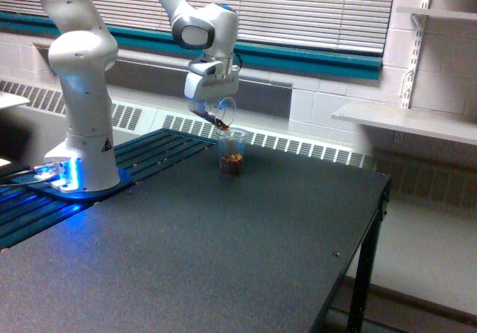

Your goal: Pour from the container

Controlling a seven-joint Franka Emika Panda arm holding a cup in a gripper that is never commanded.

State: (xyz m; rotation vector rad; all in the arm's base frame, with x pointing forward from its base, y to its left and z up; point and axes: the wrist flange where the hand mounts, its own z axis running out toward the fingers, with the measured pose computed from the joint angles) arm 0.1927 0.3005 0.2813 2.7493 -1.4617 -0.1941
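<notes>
The container (226, 110), a clear thin-walled cup, hangs tipped over the taller cup (232, 153) near the worktop's (246, 251) far edge. It looks light, flexible and easily crushed, so a gentle grip on the side wall suits it. The hand (211, 106) pinches it there.

Evenly, softly lit from overhead, without hard shadows. Blue glow at the arm's base (63, 175), spilling onto the dark bench (223, 258). Slightly soft and grainy throughout; pale walls and blinds (298, 9) mildly washed out, far edges blurred.
</notes>
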